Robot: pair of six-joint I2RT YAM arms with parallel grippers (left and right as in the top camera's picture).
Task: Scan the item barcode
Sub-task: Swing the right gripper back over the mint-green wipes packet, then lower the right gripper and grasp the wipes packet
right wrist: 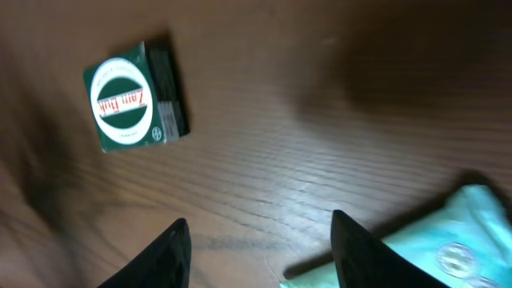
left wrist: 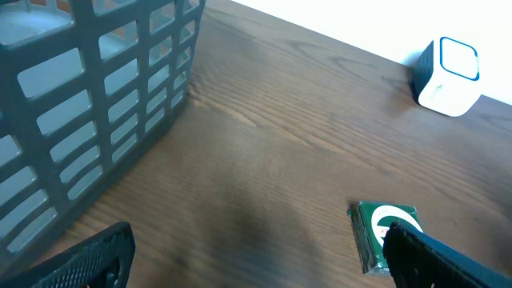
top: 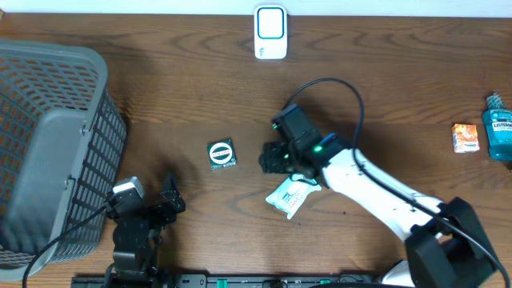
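Note:
A small green box [top: 222, 154] with a round white label lies flat on the wooden table; it also shows in the right wrist view, green box [right wrist: 132, 98], and beside a finger in the left wrist view, green box [left wrist: 379, 230]. The white barcode scanner [top: 270, 32] stands at the table's far edge, scanner [left wrist: 448, 75]. My right gripper [top: 274, 158] hovers between the green box and a pale teal packet [top: 292, 194]; its jaws [right wrist: 260, 244] stand apart over bare wood, the packet [right wrist: 448, 240] just right of them. My left gripper [top: 170, 200] is wide open and empty [left wrist: 256, 260].
A big grey mesh basket [top: 48, 152] fills the left side, basket [left wrist: 96, 96]. At the far right stand a small orange box [top: 465, 138] and a blue mouthwash bottle [top: 498, 126]. A black cable [top: 344, 92] arcs over the right arm.

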